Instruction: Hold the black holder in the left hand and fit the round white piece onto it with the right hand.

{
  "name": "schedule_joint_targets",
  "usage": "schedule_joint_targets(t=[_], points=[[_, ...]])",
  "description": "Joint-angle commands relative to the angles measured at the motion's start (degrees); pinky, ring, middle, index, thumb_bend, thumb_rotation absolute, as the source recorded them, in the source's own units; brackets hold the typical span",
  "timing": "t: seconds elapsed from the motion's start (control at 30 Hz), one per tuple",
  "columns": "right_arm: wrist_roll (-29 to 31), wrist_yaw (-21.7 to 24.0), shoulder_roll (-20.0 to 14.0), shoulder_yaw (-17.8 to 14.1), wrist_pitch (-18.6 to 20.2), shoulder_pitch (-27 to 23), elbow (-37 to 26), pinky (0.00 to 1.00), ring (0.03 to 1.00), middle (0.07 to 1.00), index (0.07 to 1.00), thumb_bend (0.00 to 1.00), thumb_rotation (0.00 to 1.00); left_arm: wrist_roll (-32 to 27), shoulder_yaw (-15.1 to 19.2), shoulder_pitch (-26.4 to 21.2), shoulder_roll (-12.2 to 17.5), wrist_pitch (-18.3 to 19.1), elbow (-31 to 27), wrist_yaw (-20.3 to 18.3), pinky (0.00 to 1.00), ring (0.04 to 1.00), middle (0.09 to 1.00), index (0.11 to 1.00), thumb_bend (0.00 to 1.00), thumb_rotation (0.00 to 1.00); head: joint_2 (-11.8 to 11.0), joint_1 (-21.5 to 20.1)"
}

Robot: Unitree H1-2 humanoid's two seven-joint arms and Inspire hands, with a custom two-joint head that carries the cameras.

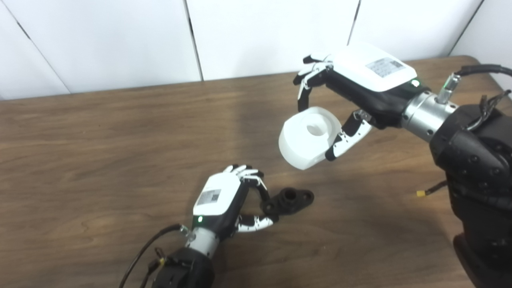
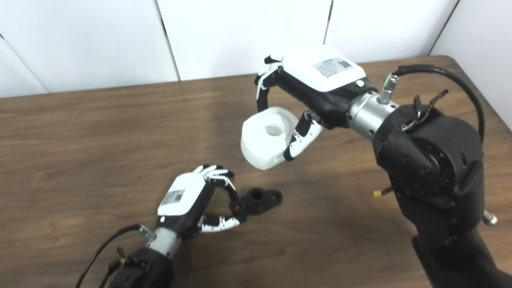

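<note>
A small black holder (image 1: pixel 289 201) with a raised centre hub and a hole at each end lies on the wooden table (image 1: pixel 100 152). My left hand (image 1: pixel 234 198) pinches its near end between fingers and thumb. The round white piece (image 1: pixel 310 136), a thick ring with a centre hole, hangs in the air above and to the right of the holder. My right hand (image 1: pixel 352 90) is shut on it, fingers over its far rim and thumb on its near side. In the right eye view the holder (image 2: pixel 257 201) sits below the white piece (image 2: pixel 269 137).
White wall panels (image 1: pixel 120 40) stand behind the table's far edge. My right arm (image 1: pixel 472 160) fills the right side, with a small yellow connector (image 1: pixel 421 193) on a cable by it. The table's rounded far right corner (image 1: pixel 476 60) shows.
</note>
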Motion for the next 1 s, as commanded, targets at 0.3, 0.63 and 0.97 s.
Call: schedule_joint_targets(t=[0.3,0.63,0.97], points=[[0.5,5.4,-0.9,1.1,0.3,-1.1,0.6,0.82,0.927,0.804,0.481,0.53,0.14,0.6,-0.3,-1.0,-0.5,0.3,-0.8,-0.8,0.95,0.889,0.810,0.487,0.52,0.06,0.4,-0.3],[2.3,4.4,-2.4,4.1,0.1,-0.1,1.4,0.82,0.936,0.805,0.482,0.52,0.13,0.4,-0.3,-1.2,-0.5,0.3,-0.8,-0.9,0.95,0.888,0.809,0.487,0.52,0.06,0.7,-0.6],[2.1,3.6,-3.3,7.4,-0.1,1.2,2.7,0.84,0.939,0.807,0.482,0.53,0.14,0.4,-0.3,-1.2,-0.5,0.3,-0.7,-0.7,0.95,0.889,0.810,0.487,0.52,0.06,0.6,-0.5]])
